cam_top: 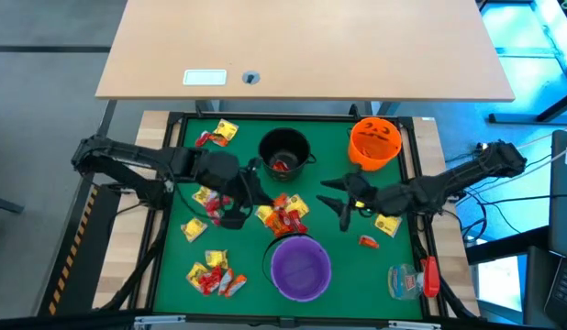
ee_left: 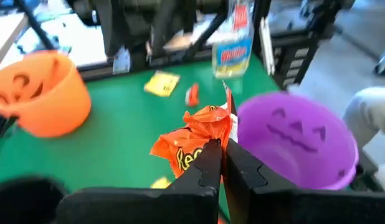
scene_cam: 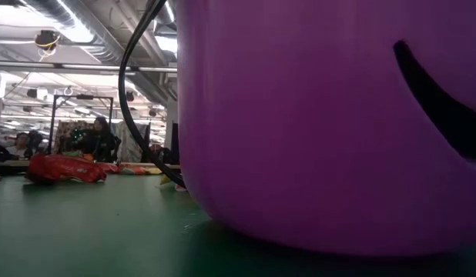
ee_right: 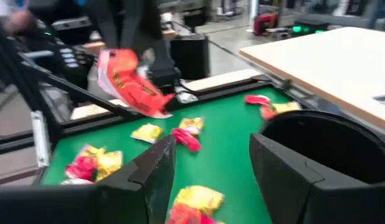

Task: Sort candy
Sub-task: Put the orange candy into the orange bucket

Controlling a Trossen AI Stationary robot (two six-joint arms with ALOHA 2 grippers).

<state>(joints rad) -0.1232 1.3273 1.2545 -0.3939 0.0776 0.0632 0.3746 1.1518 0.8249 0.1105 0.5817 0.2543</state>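
Note:
Small candies in yellow, red and orange wrappers lie scattered on the green mat [cam_top: 173, 257], with a pile [cam_top: 285, 218] in the middle and a cluster [cam_top: 212, 275] near the front left. My left gripper [ee_left: 220, 149] is shut on an orange-wrapped candy [ee_left: 195, 140], raised above the mat between the black bowl [cam_top: 283, 154] and the purple bowl [cam_top: 300, 266]. My right gripper [cam_top: 337, 200] hovers open with nothing between its fingers, near the orange bowl [cam_top: 373, 142]. My left gripper pinches an edge of the orange wrapper [ee_left: 212, 138] between its two fingertips. The fingers slant slightly downward, coming from the table's left side. The candy [ee_right: 127, 78] sticks out in front of the fingers, crumpled and lifted clear of the mat.
A clear plastic item with a red part [cam_top: 414, 280] lies at the near right corner. A yellow candy [cam_top: 387, 225] and a red one [cam_top: 369, 241] lie right of the pile. A wooden table [cam_top: 302, 46] stands beyond the far edge. The purple bowl [scene_cam: 323, 123] fills the right part of the low view.

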